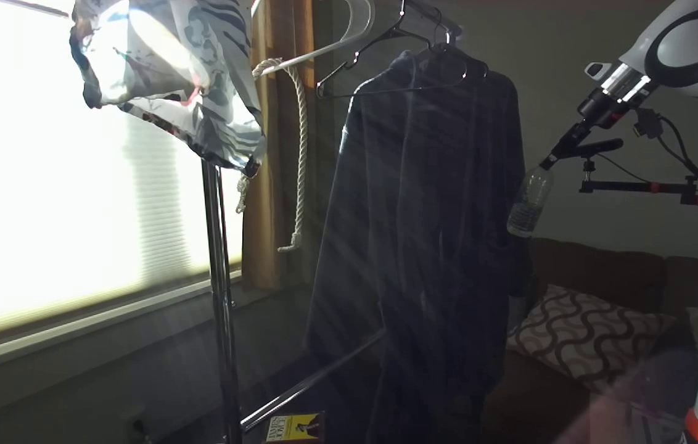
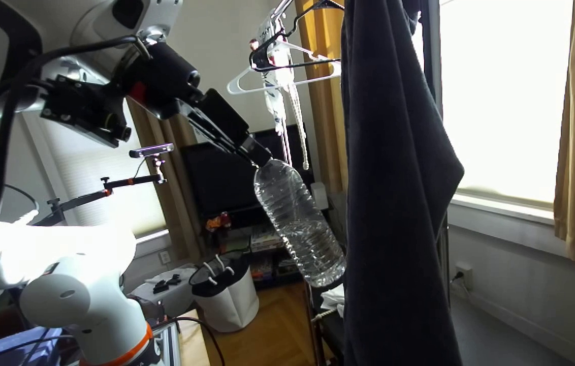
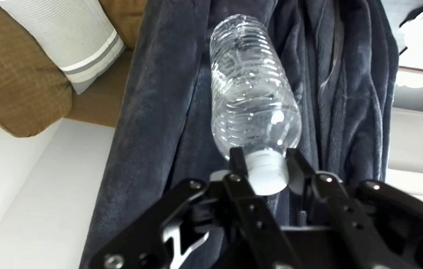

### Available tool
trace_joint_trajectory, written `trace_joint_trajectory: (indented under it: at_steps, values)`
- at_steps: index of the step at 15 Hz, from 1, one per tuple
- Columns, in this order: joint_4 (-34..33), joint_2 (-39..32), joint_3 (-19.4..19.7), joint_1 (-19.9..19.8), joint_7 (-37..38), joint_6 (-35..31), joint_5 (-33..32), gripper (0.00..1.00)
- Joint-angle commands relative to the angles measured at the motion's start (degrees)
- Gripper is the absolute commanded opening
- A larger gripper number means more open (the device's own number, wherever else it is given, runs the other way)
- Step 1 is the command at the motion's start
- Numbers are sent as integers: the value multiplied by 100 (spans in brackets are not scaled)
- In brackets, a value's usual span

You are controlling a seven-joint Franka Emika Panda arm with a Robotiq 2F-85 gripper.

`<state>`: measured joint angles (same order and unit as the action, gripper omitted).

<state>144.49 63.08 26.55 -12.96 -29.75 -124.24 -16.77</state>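
Observation:
A clear plastic bottle shows in both exterior views (image 1: 529,200) (image 2: 300,223) and in the wrist view (image 3: 250,82). Its white cap (image 3: 267,173) sits between the fingers of my gripper (image 3: 265,160). The gripper, also in both exterior views (image 1: 548,163) (image 2: 262,155), is shut on the bottle's cap end. The bottle hangs tilted in the air, base down and away from the gripper. A dark blue-grey robe (image 1: 429,246) hangs right beside the bottle, and it fills much of the wrist view (image 3: 151,112). I cannot tell whether the bottle's base touches the robe (image 2: 399,203).
A metal clothes rack (image 1: 219,259) holds the robe, black hangers (image 1: 395,31), a white hanger (image 1: 318,52) and a patterned cloth (image 1: 219,92). A couch with a patterned pillow (image 1: 583,333) stands behind. A camera arm (image 2: 125,183) and a white hamper (image 2: 229,300) also show.

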Motion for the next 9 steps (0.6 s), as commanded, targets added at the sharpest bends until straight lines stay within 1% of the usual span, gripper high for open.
trace_joint_trajectory:
  at_steps: [1, 7, 9]
  values:
    - [438, 210, -163, 37, 191, -584, -63, 8]
    - [1118, -24, -193, -92, 269, -2013, -175, 8]
    - [1262, -108, -213, -201, 289, -2442, -191, 8]
